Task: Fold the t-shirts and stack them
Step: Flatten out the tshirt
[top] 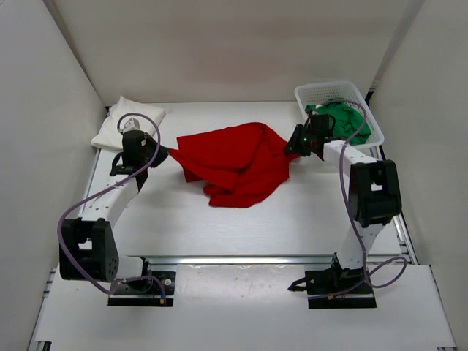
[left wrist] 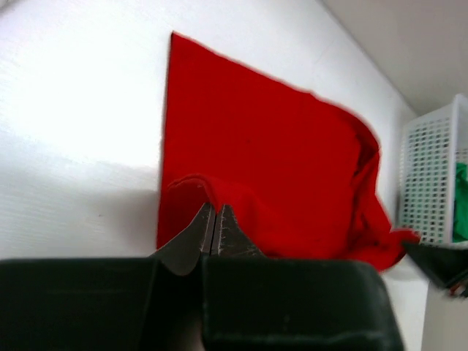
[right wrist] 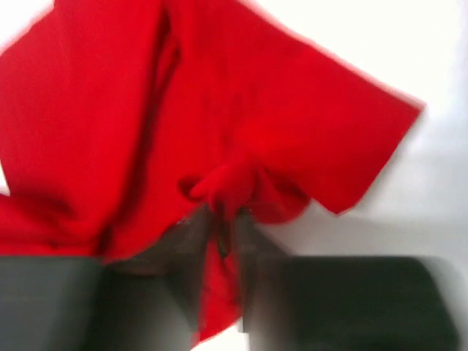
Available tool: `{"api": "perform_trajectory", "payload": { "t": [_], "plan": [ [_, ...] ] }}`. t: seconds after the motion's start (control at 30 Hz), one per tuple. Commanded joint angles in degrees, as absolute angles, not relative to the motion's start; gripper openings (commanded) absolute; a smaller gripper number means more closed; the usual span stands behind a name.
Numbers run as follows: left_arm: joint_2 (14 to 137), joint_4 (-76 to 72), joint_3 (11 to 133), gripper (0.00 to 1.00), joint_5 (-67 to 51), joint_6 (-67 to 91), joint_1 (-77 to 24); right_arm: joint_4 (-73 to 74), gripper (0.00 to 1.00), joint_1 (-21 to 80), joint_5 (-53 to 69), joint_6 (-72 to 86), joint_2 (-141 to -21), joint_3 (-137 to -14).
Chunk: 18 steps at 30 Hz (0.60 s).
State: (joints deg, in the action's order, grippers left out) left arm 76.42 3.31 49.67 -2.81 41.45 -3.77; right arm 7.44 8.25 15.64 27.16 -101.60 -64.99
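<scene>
Pinched shut on red t-shirt (top: 234, 164) edge: left end effector (left wrist: 214, 228); right end effector (right wrist: 223, 223) partly open, blurred. Only from top: white t-shirt (top: 111, 131) beyond left one.

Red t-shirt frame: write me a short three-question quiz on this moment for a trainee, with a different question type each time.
1. True or false: the green t-shirt lies inside the basket.
2. Multiple choice: the left gripper is shut on: A the basket; B the red t-shirt; C nothing.
3. Short answer: what colour is the folded t-shirt at far left in the top view?

Key: 1 true; 2 B; 3 white.
</scene>
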Motion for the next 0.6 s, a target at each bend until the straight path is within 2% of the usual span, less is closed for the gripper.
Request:
{"api": "perform_trajectory", "payload": {
  "t": [0.0,0.03,0.1,0.17,0.27,0.33,0.37,0.5,0.57],
  "plan": [
    [76.99,5.18,50.8,0.0,-1.86,39.73,-4.39,14.84,0.24,7.2,15.13,24.0,-106.7,-75.66],
    [77.17,5.88,51.24,0.0,-0.54,39.2,-4.48,14.77,0.37,8.69,14.07,22.86,-105.22,-74.8],
    [77.96,6.24,52.2,0.0,-0.09,38.85,-5.01,14.06,0.52,11.77,8.46,22.24,-99.43,-70.51],
    [79.53,6.59,53.25,0.0,-0.7,39.11,-4.75,11.97,0.52,16.58,6.69,23.46,-93.99,-64.64],
    [81.56,8.78,55.63,0.0,-0.7,38.06,-4.74,5.73,0.43,25.36,9.56,24.43,-87.73,-55.23],
    [81.74,7.83,55.2,0.0,-0.7,37.97,-4.48,2.03,0.29,31.08,13.7,24.78,-87.62,-52.04],
    [81.56,7.65,55.46,0.0,-0.79,37.79,-4.57,2.11,0.26,34.68,13.97,25.22,-88.41,-52.12],
    [84.46,8.35,57.48,0.0,-0.87,36.65,-4.92,4.73,0.31,42.78,11.61,23.12,-95.69,-58.95],
    [84.9,8.0,57.39,0.0,-1.32,36.39,-4.57,5.1,0.44,44.81,8.36,22.41,-98.34,-61.34]
  ]
}}
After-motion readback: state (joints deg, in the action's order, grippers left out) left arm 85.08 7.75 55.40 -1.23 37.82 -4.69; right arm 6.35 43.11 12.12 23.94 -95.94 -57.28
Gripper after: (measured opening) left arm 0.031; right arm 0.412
